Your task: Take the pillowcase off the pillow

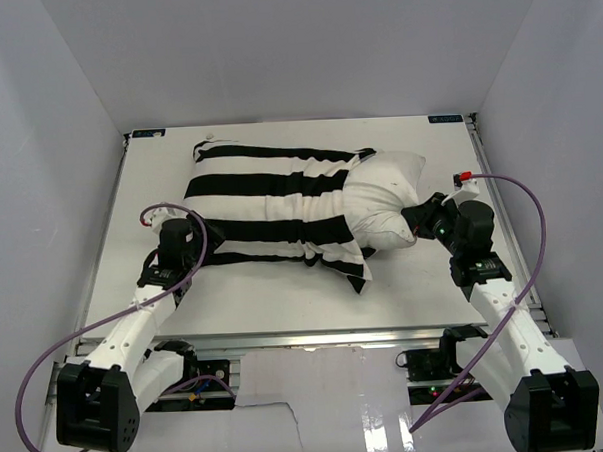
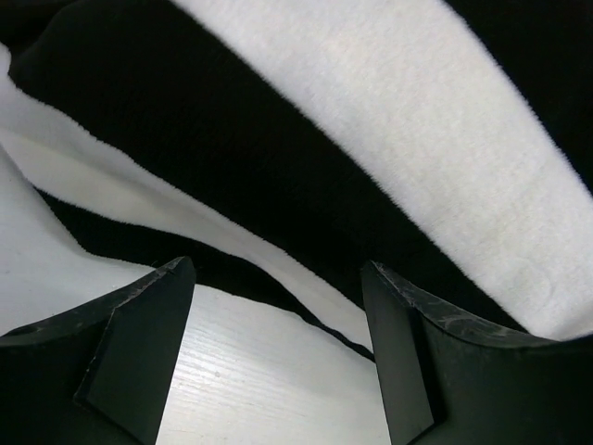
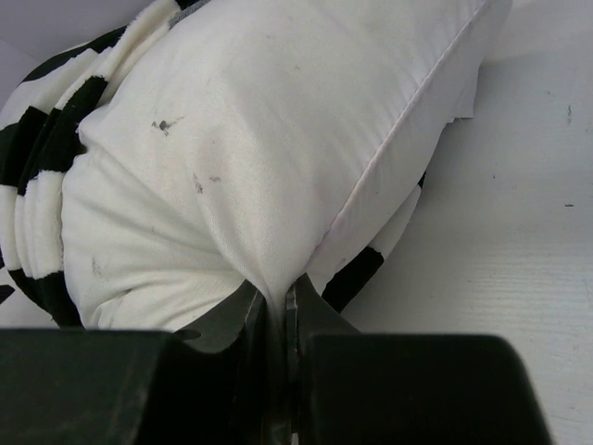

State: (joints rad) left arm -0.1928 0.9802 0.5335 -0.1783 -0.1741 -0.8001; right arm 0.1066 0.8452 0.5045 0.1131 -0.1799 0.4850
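One end of the pillow [image 1: 385, 197] is poking out of the striped pillowcase [image 1: 265, 203] on the right. The rest is sitting inside the cover, and the whole lot is lying across the middle of the table [image 1: 285, 307].

The bare end is looking plump and a bit grubby. We're pinching a fold of its off-white fabric with the right gripper [image 3: 278, 301], jaws clamped tight with the cloth bunching up between them. That's only a skin-deep hold on the pillow's shell, so we're thinking a slow, steady pull to the right, low along the table, is the way to go. Yank it and the fold is probably slipping out.

Over at the other end, the left gripper [image 2: 278, 269] is sitting with its jaws wide apart. The striped cloth is just ahead of it, but there's nothing between the jaws from what the wrist view is showing. So before any pulling, we're reckoning it needs to bite on the closed end of the cover, cover only, and anchor it there. Otherwise everything is just sliding along together.
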